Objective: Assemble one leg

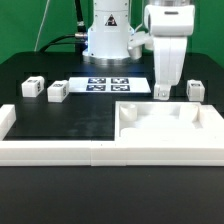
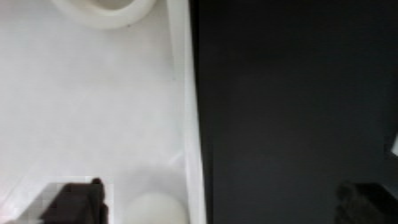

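Three small white legs with black-and-white tags stand on the black table: two at the exterior view's left and one at the right. My gripper hangs low over the far edge of the large white panel, just left of the right leg. In the wrist view the gripper is open and empty. One dark finger is over the white panel and the other finger is over the black table. The panel shows a round hole near its edge.
The marker board lies flat in front of the robot base. A long low white rim runs along the front of the table and joins the panel at the right.
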Controlling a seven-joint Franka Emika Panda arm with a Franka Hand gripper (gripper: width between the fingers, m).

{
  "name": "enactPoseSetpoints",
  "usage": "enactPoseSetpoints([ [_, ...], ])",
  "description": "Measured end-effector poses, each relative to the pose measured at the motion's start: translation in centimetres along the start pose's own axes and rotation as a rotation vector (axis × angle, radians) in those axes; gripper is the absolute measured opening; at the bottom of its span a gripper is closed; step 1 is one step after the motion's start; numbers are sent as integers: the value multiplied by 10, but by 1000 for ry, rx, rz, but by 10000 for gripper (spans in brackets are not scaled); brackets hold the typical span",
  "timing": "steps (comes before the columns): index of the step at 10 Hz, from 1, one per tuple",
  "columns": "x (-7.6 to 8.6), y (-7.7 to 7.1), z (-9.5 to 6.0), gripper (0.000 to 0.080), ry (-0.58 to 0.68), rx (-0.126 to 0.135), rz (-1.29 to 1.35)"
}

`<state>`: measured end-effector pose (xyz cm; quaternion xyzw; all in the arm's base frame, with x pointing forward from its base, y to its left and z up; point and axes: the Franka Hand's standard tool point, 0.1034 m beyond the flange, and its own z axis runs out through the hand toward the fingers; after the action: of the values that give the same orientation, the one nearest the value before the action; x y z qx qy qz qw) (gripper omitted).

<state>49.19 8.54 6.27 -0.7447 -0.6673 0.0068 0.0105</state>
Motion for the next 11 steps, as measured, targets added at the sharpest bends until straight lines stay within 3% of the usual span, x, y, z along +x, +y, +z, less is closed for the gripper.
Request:
enactPoseSetpoints([
  [3, 0, -3, 1, 649, 0, 4, 38],
  [6, 1, -4, 2, 649, 1, 6, 256],
  [8, 0, -14, 2, 649, 31, -4, 603],
  [11, 14, -34, 7, 649, 39, 44, 998],
])
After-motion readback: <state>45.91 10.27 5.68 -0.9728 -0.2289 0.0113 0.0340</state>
